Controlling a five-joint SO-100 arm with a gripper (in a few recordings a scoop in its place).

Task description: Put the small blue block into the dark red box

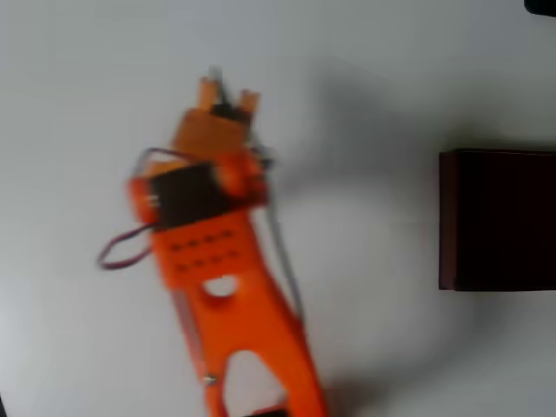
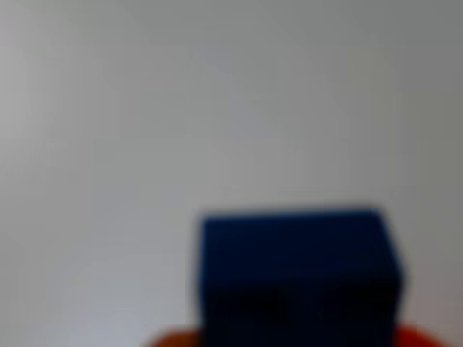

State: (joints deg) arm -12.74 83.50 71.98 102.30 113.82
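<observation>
In the wrist view the small blue block [image 2: 298, 278] looms large and blurred at the bottom centre, with orange gripper parts showing at its lower corners. It sits close against the camera, held in the jaws above the white table. In the overhead view the orange arm reaches up from the bottom edge. Its gripper [image 1: 225, 94] is at the upper left of centre and covers the block from above. The dark red box [image 1: 446, 217] stands at the right edge, well to the right of the gripper, and its dark inside is partly cut off by the frame.
The white table [image 1: 373, 87] lies bare between the arm and the box. Red and dark cables [image 1: 122, 248] loop off the arm's left side. A dark object [image 1: 543, 5] shows at the top right corner.
</observation>
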